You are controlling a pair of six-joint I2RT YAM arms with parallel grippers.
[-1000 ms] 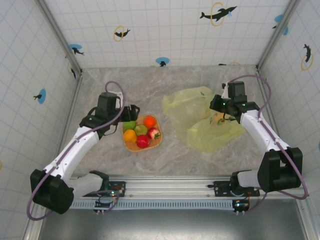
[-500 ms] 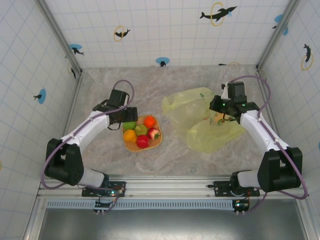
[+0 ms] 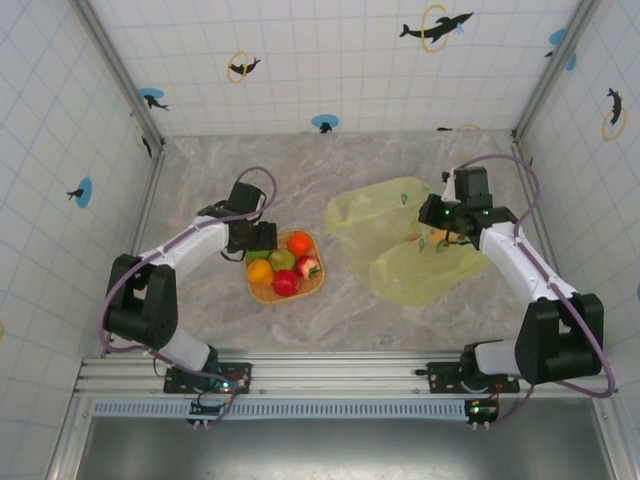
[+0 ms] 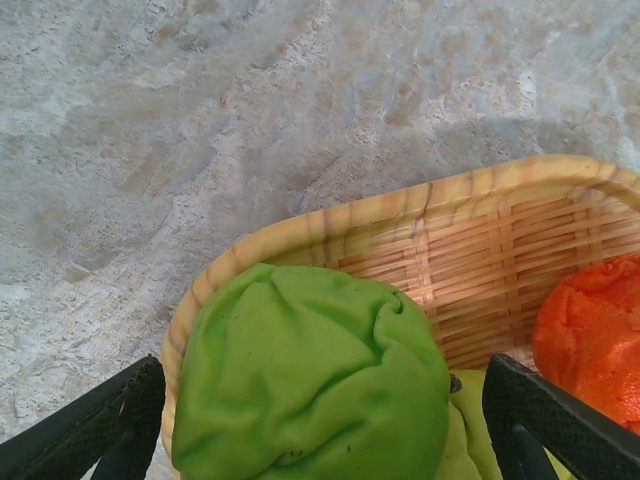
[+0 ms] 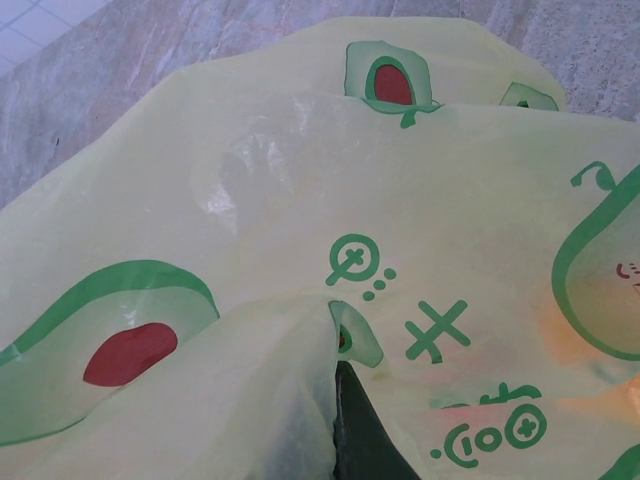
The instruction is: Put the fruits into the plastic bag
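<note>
Left hand [image 4: 322, 372] spread wide astride a green fruit [image 4: 300, 410] at the far-left of the wicker plate [image 4: 480, 250], other fruits [image 3: 286, 283] alongside, right hand [image 3: 441, 236] against the plastic bag [image 3: 400, 272] on the right of the tabletop [image 3: 330, 322], its grip impossible to tell.

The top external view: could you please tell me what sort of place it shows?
Likely a robot test cell, not a home: white grid-printed walls with dolphin stickers, aluminium corner posts, a left arm and right arm bolted to a rail at a marble-look table's edge.
</note>
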